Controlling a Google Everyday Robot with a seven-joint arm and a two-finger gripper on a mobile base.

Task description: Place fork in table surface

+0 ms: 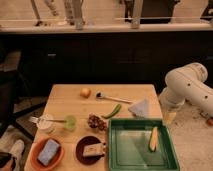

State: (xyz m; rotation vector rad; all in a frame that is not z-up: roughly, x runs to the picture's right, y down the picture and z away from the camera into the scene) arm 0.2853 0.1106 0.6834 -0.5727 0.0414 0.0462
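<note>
The fork (35, 119) is a slim pale utensil lying across the small white cup (46, 123) at the left of the table surface (67, 102), with its tines sticking out to the left. The white arm (186, 85) bends in from the right. My gripper (169, 116) hangs at the arm's lower end, just past the table's right edge and beside the far right corner of the green tray (116, 150). It is far from the fork and nothing shows in it.
On the table are an orange fruit (85, 92), a dark-headed utensil (112, 98), a green vegetable (112, 111), a grey cloth (140, 107), a green cup (70, 122), grapes (96, 121), an orange bowl with a sponge (47, 152) and a dark plate (91, 149). A yellow item (153, 139) lies in the tray.
</note>
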